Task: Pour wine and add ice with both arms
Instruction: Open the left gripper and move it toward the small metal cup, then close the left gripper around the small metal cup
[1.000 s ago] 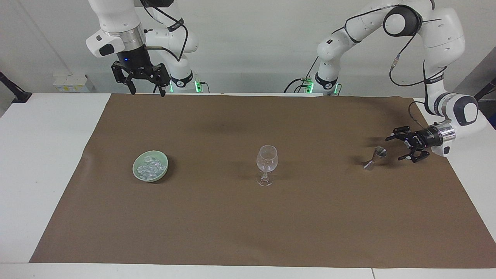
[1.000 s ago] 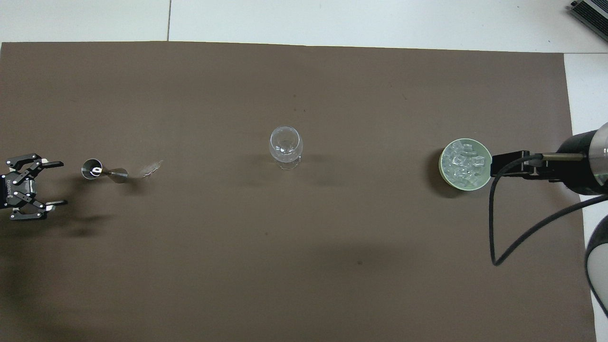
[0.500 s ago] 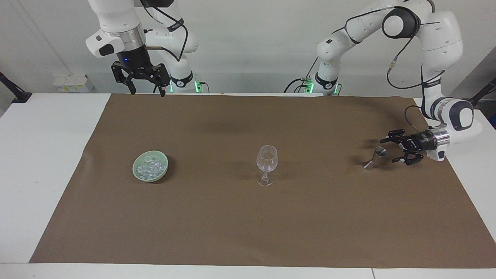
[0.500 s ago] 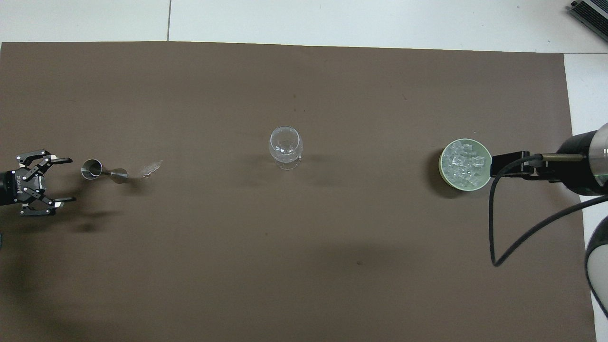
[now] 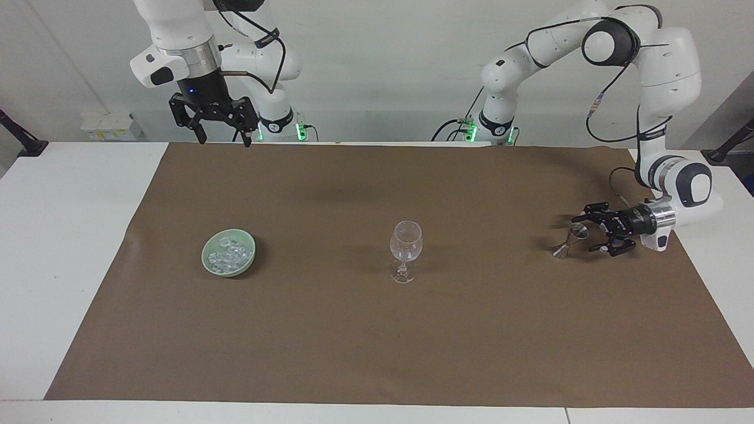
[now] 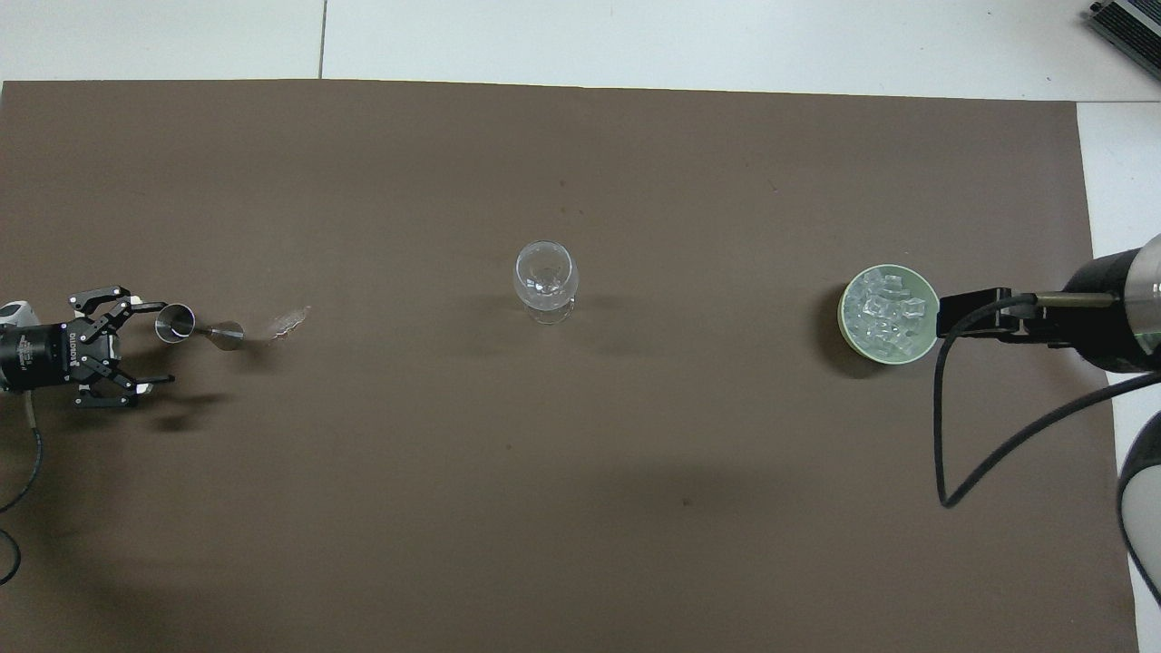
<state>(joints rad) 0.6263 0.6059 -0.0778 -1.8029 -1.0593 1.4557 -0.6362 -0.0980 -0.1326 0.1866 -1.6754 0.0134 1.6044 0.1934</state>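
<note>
Step in hand: approach to the metal jigger (image 5: 570, 240); nothing gripped, nothing poured, no ice moved yet.
Left gripper (image 5: 595, 231): low, turned sideways, fingers spread apart, just beside the jigger's upper cup at the left arm's end of the brown mat (image 5: 377, 353); contact not clear.
Right gripper (image 5: 221, 126): raised over the mat near the ice bowl, fingers apart, waiting.
Next move, judged: fingers either side of the jigger's narrow waist, then a close; a light nudge likely enough to topple it.
Jigger: small, shiny steel, hourglass shape, upright with a slight lean.
Wine glass (image 5: 405, 250): clear, stemmed, round bowl, upright mid-mat; seemingly empty.
Ice (image 6: 885, 313): heap of small glassy cubes in a shallow pale-green bowl (image 5: 212, 262), toward the right arm's end.
Mat: matte, flat, faint creases.
</note>
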